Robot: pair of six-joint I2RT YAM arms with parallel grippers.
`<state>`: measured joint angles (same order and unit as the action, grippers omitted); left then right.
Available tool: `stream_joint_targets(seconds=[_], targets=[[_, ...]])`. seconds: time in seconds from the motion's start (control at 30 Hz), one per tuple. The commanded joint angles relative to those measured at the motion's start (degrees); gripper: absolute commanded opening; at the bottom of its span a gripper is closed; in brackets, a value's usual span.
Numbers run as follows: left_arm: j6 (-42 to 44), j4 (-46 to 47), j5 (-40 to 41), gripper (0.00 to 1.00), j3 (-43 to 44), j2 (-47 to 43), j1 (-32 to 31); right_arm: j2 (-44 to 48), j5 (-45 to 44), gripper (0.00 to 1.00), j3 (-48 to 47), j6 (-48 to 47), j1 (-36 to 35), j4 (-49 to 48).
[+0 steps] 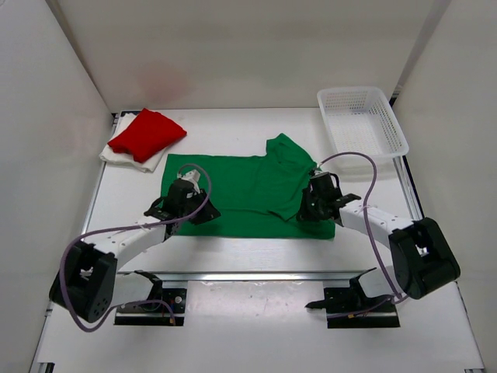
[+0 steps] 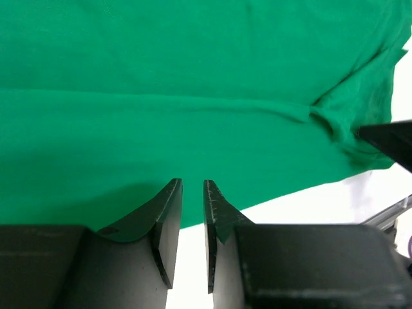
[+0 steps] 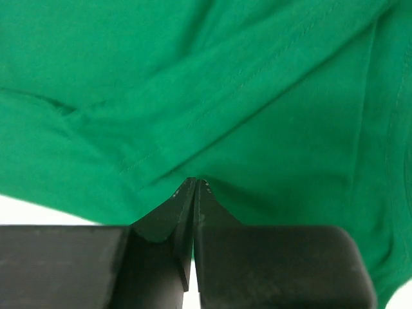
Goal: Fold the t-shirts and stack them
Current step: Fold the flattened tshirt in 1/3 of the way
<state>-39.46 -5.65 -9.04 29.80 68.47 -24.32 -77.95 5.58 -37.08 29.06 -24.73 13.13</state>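
Note:
The green t-shirt [image 1: 248, 194] lies spread across the middle of the table, one sleeve folded up at its far right. My left gripper [image 1: 194, 200] sits low at the shirt's near left edge. In the left wrist view its jaws [image 2: 193, 183] stand a narrow gap apart over the hem of the green cloth [image 2: 193, 84], and white table shows between them. My right gripper [image 1: 304, 206] is at the shirt's right side. There its jaws [image 3: 195, 181] are pressed together on a puckered fold of green cloth [image 3: 257, 96]. The red t-shirt [image 1: 147, 132] lies folded on the white t-shirt [image 1: 115, 154] at the far left.
A white mesh basket [image 1: 361, 120] stands at the far right corner. White walls close in the table on the left, back and right. A metal rail [image 1: 248, 276] runs along the near edge between the arm bases.

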Motion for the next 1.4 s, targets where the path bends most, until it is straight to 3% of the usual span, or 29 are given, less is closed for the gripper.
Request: stream_joint_targets(seconds=[0.0, 0.53, 0.8, 0.9, 0.97, 1.03, 1.13, 1.23, 1.37], targets=[[0.7, 4.9, 1.7, 0.3, 1.5, 3.2, -1.6, -2.2, -1.5, 0.0, -2.1, -1.5, 0.1, -6.4], [2.4, 9.0, -2.3, 0.32, -6.9, 5.5, 3.1, -8.3, -0.3, 0.0, -3.6, 0.6, -0.2, -12.7], [2.6, 5.8, -0.1, 0.32, -6.8, 0.2, 5.1, -19.0, 8.3, 0.0, -17.6, 5.0, 2.8, -22.2], [2.5, 5.7, -1.9, 0.32, -5.9, 0.5, 5.9, -22.6, 11.7, 0.0, -27.0, 6.0, 3.9, -18.5], [2.6, 3.5, -1.3, 0.32, -5.5, -0.1, 5.2, -20.6, 10.0, 0.01, -28.0, 4.2, 3.6, -15.0], [2.6, 3.5, 0.4, 0.33, -5.9, -1.3, 4.5, -13.8, 3.6, 0.0, -22.7, 1.5, 2.4, -13.5], [3.5, 3.3, 2.5, 0.33, -4.0, -0.7, 1.6, -6.4, 0.8, 0.0, -12.5, 1.3, 0.8, -14.4], [4.7, 0.3, 6.2, 0.33, -0.3, 2.8, -2.8, -3.7, 0.9, 0.0, -7.0, 1.5, 0.3, -11.7], [4.2, 1.0, 5.9, 0.33, -0.8, 4.6, -2.1, -0.4, -5.2, 0.0, -1.3, 1.3, -1.3, -7.8]])
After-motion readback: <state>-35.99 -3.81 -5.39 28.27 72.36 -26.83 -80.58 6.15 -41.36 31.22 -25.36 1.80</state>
